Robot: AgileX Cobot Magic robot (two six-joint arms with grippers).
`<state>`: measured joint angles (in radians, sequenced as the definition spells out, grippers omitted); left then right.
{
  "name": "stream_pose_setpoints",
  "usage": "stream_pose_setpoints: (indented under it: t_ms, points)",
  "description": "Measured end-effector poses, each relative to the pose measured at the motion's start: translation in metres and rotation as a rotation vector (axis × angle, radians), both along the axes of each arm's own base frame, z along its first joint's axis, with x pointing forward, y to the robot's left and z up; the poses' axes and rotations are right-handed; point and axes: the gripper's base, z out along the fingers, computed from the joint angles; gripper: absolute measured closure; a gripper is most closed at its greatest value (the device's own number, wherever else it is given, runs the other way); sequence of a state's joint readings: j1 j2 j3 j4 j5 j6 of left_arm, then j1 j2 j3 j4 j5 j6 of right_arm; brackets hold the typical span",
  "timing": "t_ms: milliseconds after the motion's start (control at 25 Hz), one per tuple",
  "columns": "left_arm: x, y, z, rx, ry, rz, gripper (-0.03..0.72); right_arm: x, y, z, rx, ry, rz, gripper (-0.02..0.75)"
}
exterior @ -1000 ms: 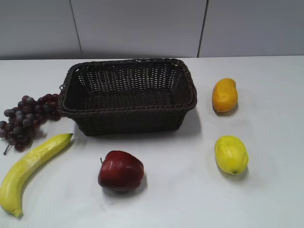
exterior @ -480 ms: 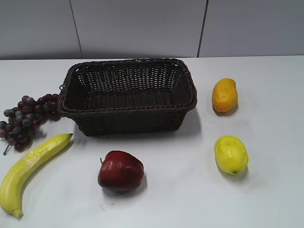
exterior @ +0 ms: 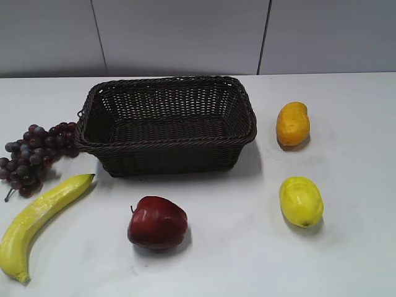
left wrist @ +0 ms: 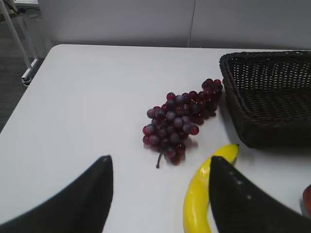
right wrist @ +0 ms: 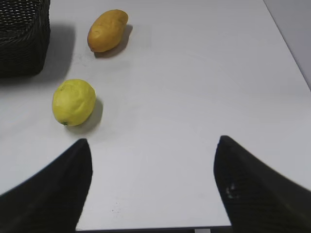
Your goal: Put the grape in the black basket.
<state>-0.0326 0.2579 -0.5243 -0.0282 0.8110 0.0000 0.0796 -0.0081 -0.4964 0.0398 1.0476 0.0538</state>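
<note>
The grape (exterior: 34, 156) is a dark purple-red bunch lying on the white table just left of the black basket (exterior: 167, 143), touching its left wall. In the left wrist view the grape (left wrist: 181, 118) lies ahead of my left gripper (left wrist: 160, 167), which is open and empty, well short of the bunch. The black basket (left wrist: 233, 92) shows at the right of that view and holds nothing visible. My right gripper (right wrist: 153, 145) is open and empty over bare table near the front edge. Neither gripper shows in the exterior view.
A banana (exterior: 38, 213) lies in front of the grape, and in the left wrist view (left wrist: 204, 191) beside the right finger. A red apple (exterior: 157, 221) sits in front of the basket. A lemon (exterior: 301, 200) and an orange mango-like fruit (exterior: 292, 123) lie to the right.
</note>
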Motion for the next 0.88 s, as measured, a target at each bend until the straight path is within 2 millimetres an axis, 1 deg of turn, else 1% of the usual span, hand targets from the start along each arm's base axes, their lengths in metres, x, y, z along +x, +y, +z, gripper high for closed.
stream_pose_setpoints:
  t_ms: [160, 280, 440, 560, 640, 760, 880]
  points:
    - [0.047, -0.001, -0.002, -0.003, 0.059, 0.004, 0.1, 0.0, 0.0, 0.0, 0.0, 0.0, 0.0, 0.145]
    - [0.084, -0.002, -0.012, -0.003, 0.109, 0.008, 0.1, 0.0, 0.0, 0.0, 0.0, 0.0, 0.0, 0.145]
    - [0.129, -0.004, -0.033, 0.013, 0.275, 0.003, 0.1, 0.0, 0.0, 0.0, 0.0, 0.0, 0.0, 0.145]
    - [0.165, -0.005, -0.046, 0.035, 0.409, -0.012, 0.074, 0.0, 0.0, 0.0, 0.0, 0.0, 0.0, 0.145]
    - [0.19, -0.006, -0.059, 0.041, 0.501, -0.017, 0.05, 0.0, 0.0, 0.0, 0.0, 0.0, 0.0, 0.145]
    - [0.223, -0.008, -0.077, 0.048, 0.601, -0.026, 0.033, 0.0, 0.0, 0.0, 0.0, 0.0, 0.0, 0.145]
    - [0.252, -0.014, -0.093, 0.07, 0.664, -0.06, 0.03, 0.0, 0.0, 0.0, 0.0, 0.0, 0.0, 0.145]
